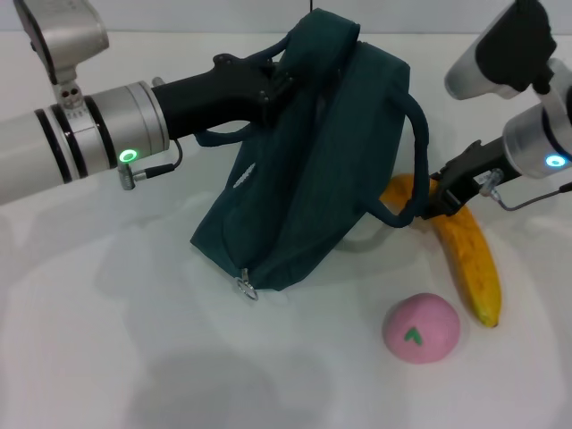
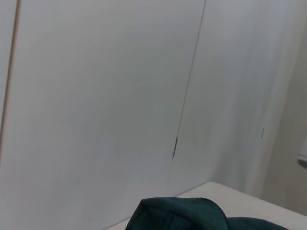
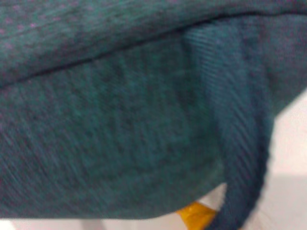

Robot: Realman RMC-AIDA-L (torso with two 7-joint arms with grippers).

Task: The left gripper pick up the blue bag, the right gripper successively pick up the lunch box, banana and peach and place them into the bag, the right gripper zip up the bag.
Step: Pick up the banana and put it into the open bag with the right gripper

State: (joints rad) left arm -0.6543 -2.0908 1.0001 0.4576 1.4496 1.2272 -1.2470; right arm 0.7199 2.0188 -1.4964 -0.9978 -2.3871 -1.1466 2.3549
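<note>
The blue bag (image 1: pixel 304 170) hangs tilted above the table, its lower corner with the ring zipper pull (image 1: pixel 246 288) near the surface. My left gripper (image 1: pixel 279 79) is shut on the bag's top edge and holds it up; a strip of the bag (image 2: pixel 182 215) shows in the left wrist view. My right gripper (image 1: pixel 435 198) sits low at the bag's right side, right by its loop handle (image 1: pixel 418 152) and over the banana's far end. The banana (image 1: pixel 469 255) lies on the table and the pink peach (image 1: pixel 421 328) in front of it. Teal bag fabric (image 3: pixel 120 143) fills the right wrist view, with a bit of banana (image 3: pixel 194 215) below it. The lunch box is out of view.
The white table (image 1: pixel 107 340) spreads out to the left and front of the bag. A pale wall (image 2: pixel 96 96) stands behind the table.
</note>
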